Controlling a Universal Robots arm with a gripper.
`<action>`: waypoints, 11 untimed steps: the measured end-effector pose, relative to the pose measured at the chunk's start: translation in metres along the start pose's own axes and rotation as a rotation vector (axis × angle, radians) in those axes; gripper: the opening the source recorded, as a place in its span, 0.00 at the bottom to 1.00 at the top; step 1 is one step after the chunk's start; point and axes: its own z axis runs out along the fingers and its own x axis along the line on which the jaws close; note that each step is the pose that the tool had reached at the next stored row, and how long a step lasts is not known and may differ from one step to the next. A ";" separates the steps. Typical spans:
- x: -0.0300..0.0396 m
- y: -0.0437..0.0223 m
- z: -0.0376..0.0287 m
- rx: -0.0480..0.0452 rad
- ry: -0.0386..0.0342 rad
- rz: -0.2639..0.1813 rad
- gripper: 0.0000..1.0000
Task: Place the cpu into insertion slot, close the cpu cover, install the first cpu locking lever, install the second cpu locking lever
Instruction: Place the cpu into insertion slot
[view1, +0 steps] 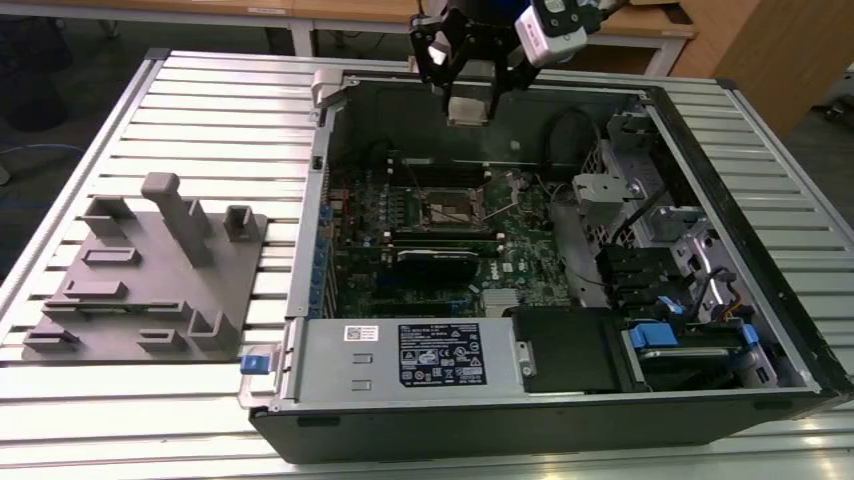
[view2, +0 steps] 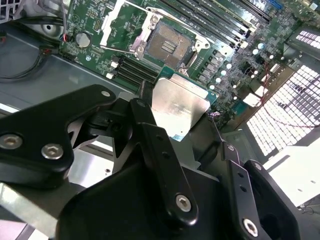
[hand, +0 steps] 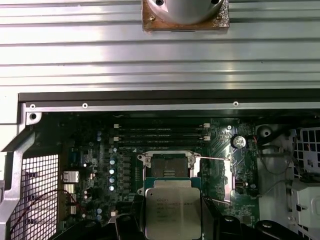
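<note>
The first wrist view's edge cuts off part of the cpu (hand: 173, 212).

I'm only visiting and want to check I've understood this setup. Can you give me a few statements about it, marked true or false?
1. The gripper holds the cpu. True.
2. The cpu already sits in the insertion slot. False: the slot is bare, and the chip hangs above the board.
3. The computer case lies open on a slatted metal table. True.
4. The grey fixture plate lies inside the case. False: it rests on the table, at the exterior view's left of the case.
</note>
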 end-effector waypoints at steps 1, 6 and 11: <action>0.0000 0.0000 0.0005 0.0001 0.0000 0.000 0.54; 0.0000 -0.0001 0.0009 0.0000 0.0000 0.000 0.54; -0.0001 -0.0003 0.0035 0.0000 0.0000 0.000 0.54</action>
